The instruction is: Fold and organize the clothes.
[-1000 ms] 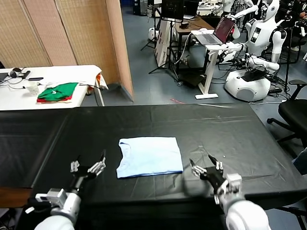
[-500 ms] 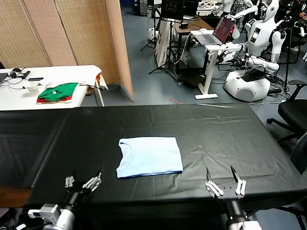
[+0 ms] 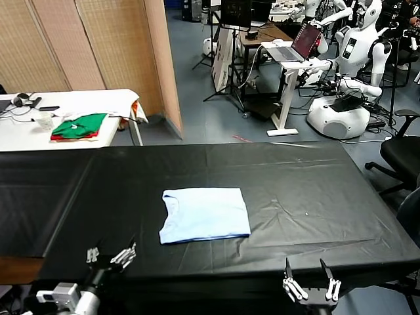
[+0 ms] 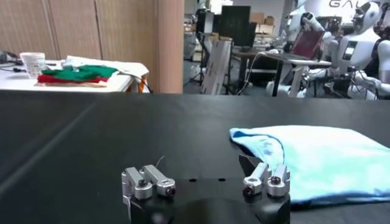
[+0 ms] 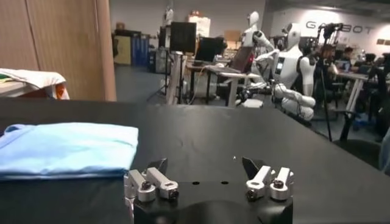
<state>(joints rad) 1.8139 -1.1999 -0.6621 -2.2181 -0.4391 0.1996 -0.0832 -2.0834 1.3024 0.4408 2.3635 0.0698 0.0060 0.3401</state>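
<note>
T-shirt (image 3: 205,214): lay folded into a flat light-blue rectangle at the middle of the black table (image 3: 315,190), collar edge toward 9 o'clock (no lettering showed on the upper face).
Left gripper (image 3: 110,256): sat at the table's near edge, 7 o'clock from the T-shirt, fingers spread wide, nothing between them, clear of the cloth.
Right gripper (image 3: 310,289): sat just off the near edge, 5 o'clock from the T-shirt, fingers spread wide and empty.
Left wrist view: its fingers (image 4: 148,182) pointed across the table, the T-shirt (image 4: 323,159) lying near one fingertip (touching or apart, couldn't tell).
Right wrist view: T-shirt (image 5: 67,150) lay flat, well apart from that gripper (image 5: 208,182).
White table (image 3: 79,105): stood at 11 o'clock beyond the black one, carrying a green and red folded pile (image 3: 79,126).
Background: white robots (image 3: 348,59) stood at 1 o'clock by a desk with a laptop (image 3: 298,43).
</note>
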